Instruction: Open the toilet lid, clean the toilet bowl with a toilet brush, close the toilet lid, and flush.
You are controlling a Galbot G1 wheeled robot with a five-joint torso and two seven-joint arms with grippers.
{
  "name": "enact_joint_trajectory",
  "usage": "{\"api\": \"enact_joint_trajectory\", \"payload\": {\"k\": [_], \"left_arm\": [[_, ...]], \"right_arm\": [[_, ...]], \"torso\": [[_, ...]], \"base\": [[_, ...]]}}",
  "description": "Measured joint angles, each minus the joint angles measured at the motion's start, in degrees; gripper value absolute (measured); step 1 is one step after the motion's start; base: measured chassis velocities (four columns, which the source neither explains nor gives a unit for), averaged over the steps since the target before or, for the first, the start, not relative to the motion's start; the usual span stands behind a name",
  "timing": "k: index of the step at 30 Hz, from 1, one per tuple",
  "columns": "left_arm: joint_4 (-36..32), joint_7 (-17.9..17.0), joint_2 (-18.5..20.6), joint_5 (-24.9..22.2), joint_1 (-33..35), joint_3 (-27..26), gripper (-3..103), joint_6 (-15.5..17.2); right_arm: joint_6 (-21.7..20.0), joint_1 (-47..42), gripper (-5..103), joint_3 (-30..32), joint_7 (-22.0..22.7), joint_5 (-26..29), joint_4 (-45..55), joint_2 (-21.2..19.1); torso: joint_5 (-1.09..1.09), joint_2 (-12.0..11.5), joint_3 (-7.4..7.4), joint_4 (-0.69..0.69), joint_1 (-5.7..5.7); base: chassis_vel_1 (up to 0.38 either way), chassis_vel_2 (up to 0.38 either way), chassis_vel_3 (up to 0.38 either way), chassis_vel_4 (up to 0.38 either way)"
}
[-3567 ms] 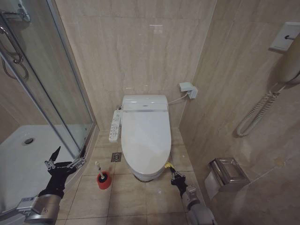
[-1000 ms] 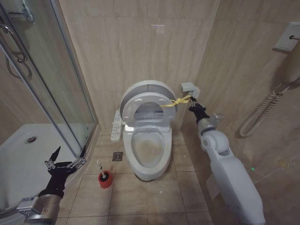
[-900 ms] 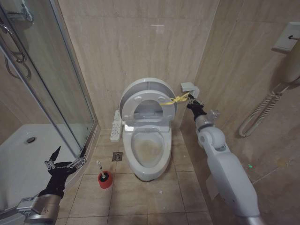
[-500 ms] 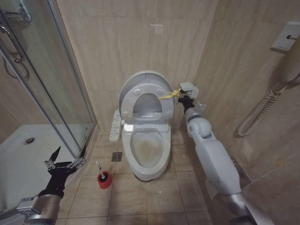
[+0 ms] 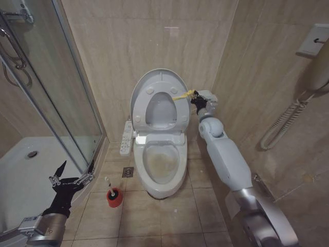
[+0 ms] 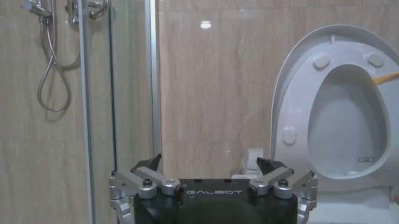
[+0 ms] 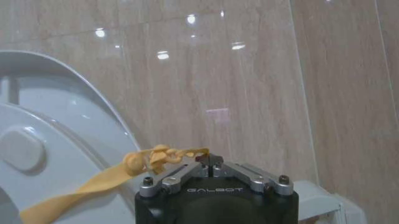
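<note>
Toilet brush (image 5: 109, 186) stands untouched in its red holder (image 5: 113, 197) at lower left of the head view, near the idle left pincer (image 5: 69, 179), fingers apart. At centre, the toilet lid (image 5: 158, 99) has swung from tilted to upright against the wall, baring the stained toilet bowl (image 5: 162, 162). Right pincer (image 5: 194, 100), upper centre-right, is clamped on the yellow ribbon (image 5: 182, 95). Opening looks done; brushing is next.

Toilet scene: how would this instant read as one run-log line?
lid raised, seat up too | right gripper shut on ribbon | left gripper open, idle by shower | brush in holder | bowl stained
</note>
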Motion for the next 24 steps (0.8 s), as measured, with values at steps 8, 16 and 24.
{"api": "enact_joint_trajectory", "payload": {"k": [8,16,24], "left_arm": [[0.0,0.0,0.0,0.0,0.0,0.0,100,0.0],[0.0,0.0,0.0,0.0,0.0,0.0,100,0.0],[0.0,0.0,0.0,0.0,0.0,0.0,100,0.0]], "right_arm": [[1.5,-0.1,0,1.0,-0.6,0.0,-0.3,0.4],[1.1,-1.2,0,0.9,-2.1,0.3,1.4,-0.3],[3.7,-1.2,0,0.7,-2.7,1.2,1.2,0.5]], "torso": [[0.01,0.0,0.00,-0.01,0.00],[0.01,0.0,-0.01,-0.03,-0.01],[0.01,0.0,-0.01,-0.02,-0.02]], "base": [[0.000,0.000,0.000,0.000],[0.000,0.000,0.000,0.000],[-0.019,0.011,0.023,-0.015]]}}
